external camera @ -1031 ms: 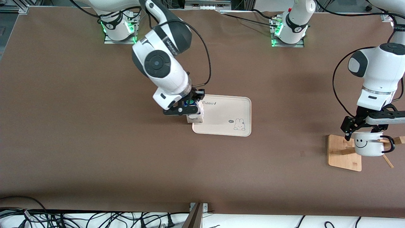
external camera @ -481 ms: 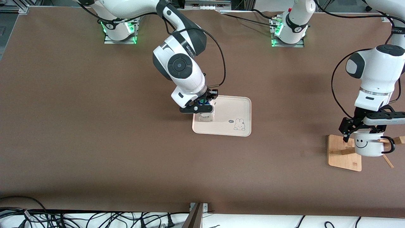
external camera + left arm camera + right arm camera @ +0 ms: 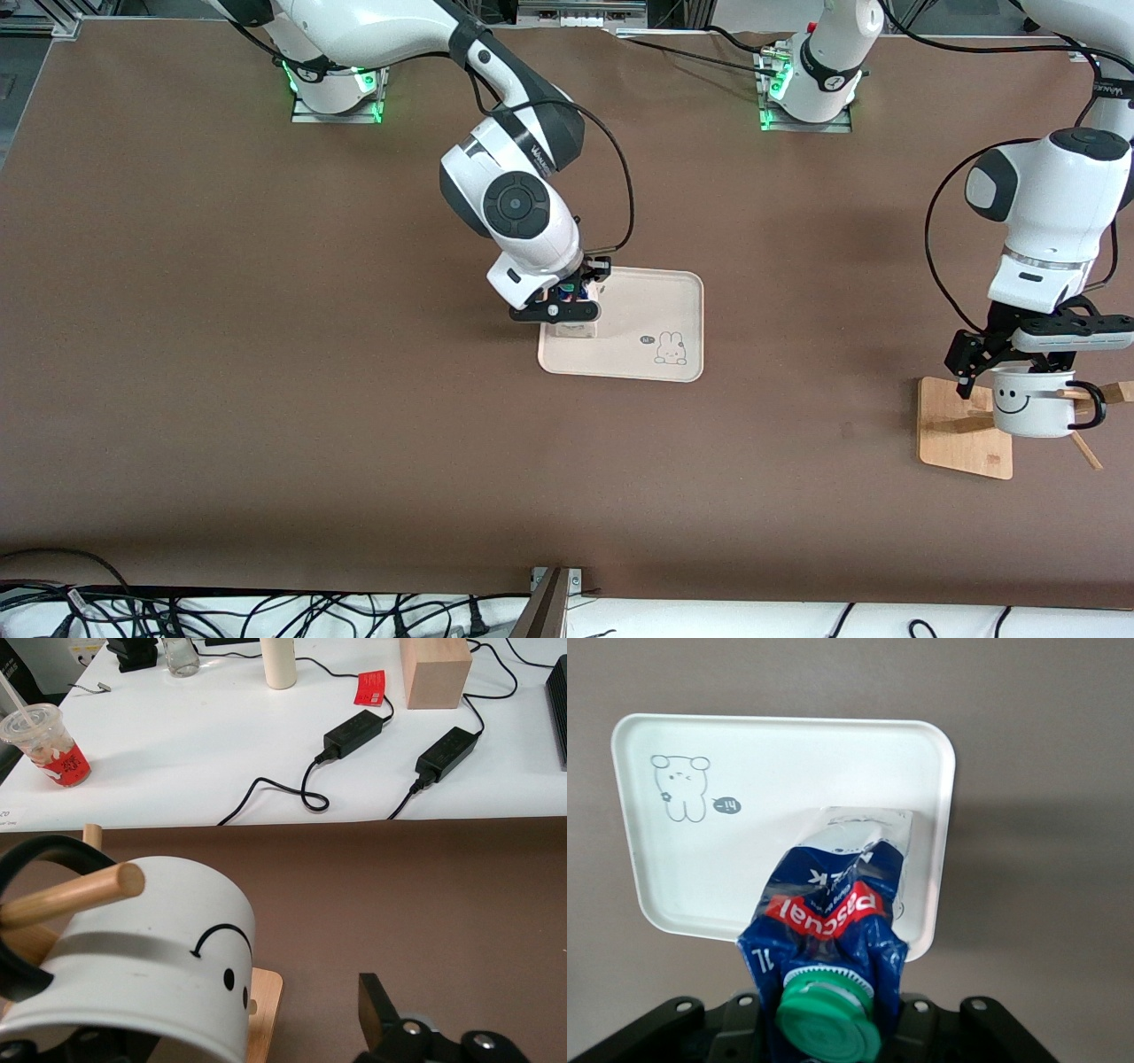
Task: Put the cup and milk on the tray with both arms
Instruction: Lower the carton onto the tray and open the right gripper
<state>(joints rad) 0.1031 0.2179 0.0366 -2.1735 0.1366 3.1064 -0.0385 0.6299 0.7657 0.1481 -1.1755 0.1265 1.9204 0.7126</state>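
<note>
Right gripper [image 3: 567, 306] fingers clamped on milk [image 3: 574, 331], over tray [image 3: 656, 301] at the end toward the right arm. Left gripper [image 3: 1019, 368] fingers spread astride cup [image 3: 1028, 403], hung on wooden rack [image 3: 961, 430] at desk's left-arm end.

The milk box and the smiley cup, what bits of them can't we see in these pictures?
- Milk, front view: its top is hidden under the right gripper.
- Milk's base, right wrist view: hidden by its own body, so contact with the tray is unclear.
- Cup, left wrist view: cut off by the picture's edge.
</note>
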